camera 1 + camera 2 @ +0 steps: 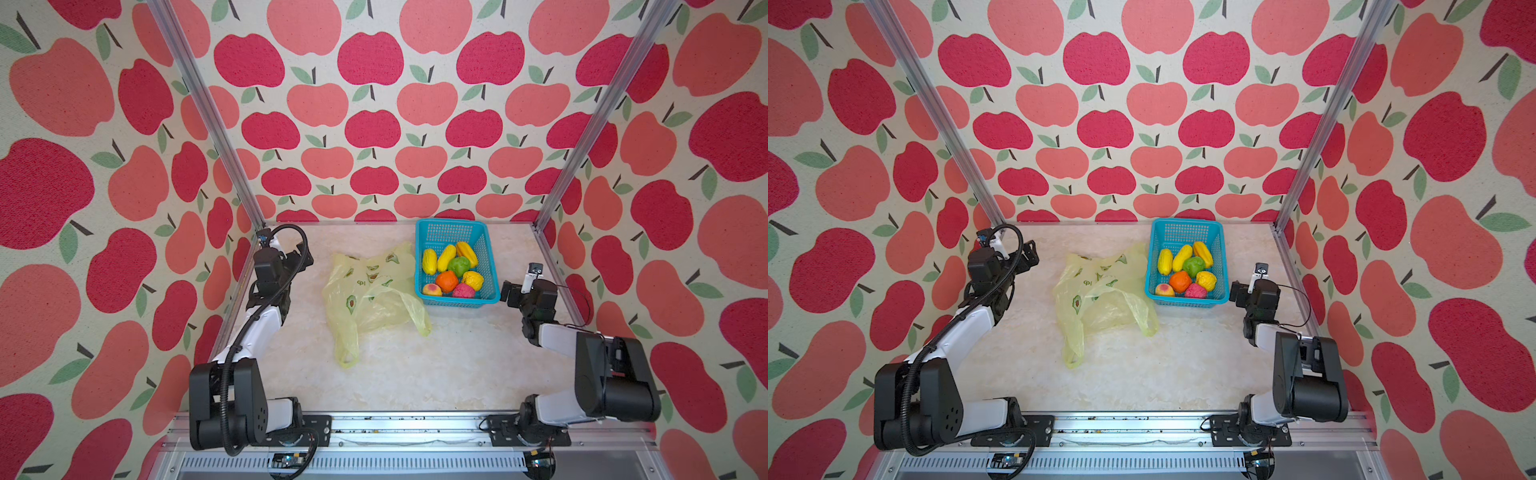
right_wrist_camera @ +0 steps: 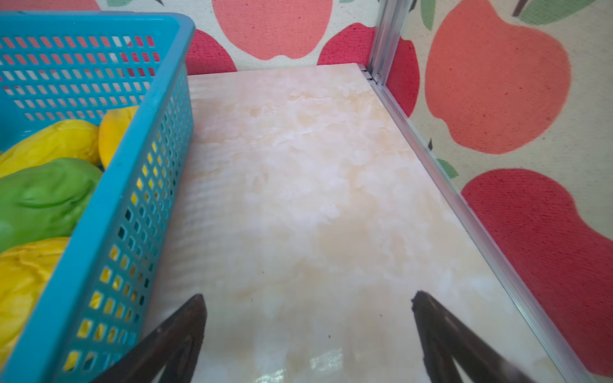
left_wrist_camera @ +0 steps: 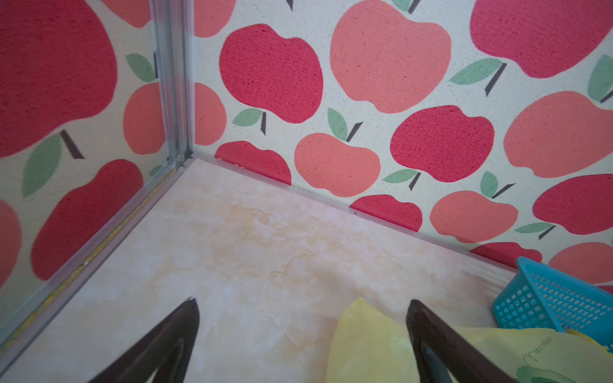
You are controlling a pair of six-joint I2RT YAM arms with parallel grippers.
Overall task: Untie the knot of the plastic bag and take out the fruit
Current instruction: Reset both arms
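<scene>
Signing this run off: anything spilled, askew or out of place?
Nothing stands out. All the fruit sits inside the basket, and the bag lies limp beside it, handles loose. The left gripper and right gripper are open, empty.

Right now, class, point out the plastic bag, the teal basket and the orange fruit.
plastic bag [image 1: 374, 305]: in a top view, its crumpled middle.
teal basket [image 1: 451, 235]: in a top view, its far mesh wall.
orange fruit [image 1: 447, 281]: in a top view, its rounded top.

Bright, even, diffuse light — shadows faint, soft-edged. Wide-angle stretch enlarges wallpaper [image 1: 50, 83] toward top-view edges. Mild glare on near table [image 2: 326, 363] — wrist views slightly soft
</scene>
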